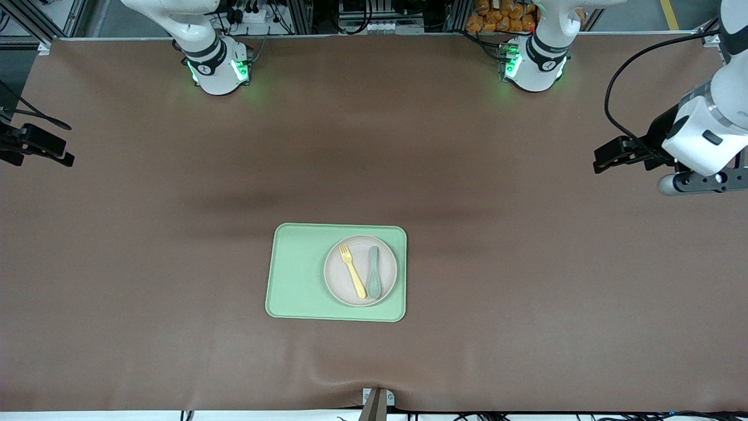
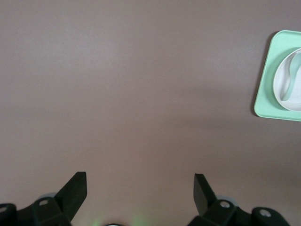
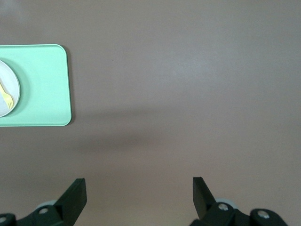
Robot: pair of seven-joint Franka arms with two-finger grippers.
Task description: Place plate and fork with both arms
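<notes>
The pale beige-pink plate (image 1: 336, 279) lies on the light green tray (image 1: 298, 275), at the tray's end toward the left arm. The yellow fork (image 1: 352, 270) lies on the plate beside a grey-green knife (image 1: 373, 271). My left gripper (image 1: 597, 161) is open and empty, raised at the left arm's end of the table, well away from the tray. My right gripper (image 1: 65, 153) is open and empty at the right arm's end. The left wrist view shows the open left gripper (image 2: 140, 183), tray (image 2: 264, 89), plate (image 2: 295, 92) and knife (image 2: 290, 77). The right wrist view shows the open right gripper (image 3: 139, 188), tray (image 3: 42, 84), plate (image 3: 11, 80) and fork (image 3: 6, 96).
The brown table mat (image 1: 175, 263) spreads around the tray. The two arm bases with green lights (image 1: 219, 70) (image 1: 532, 67) stand at the table edge farthest from the front camera. A small mount (image 1: 377, 400) sits at the nearest edge.
</notes>
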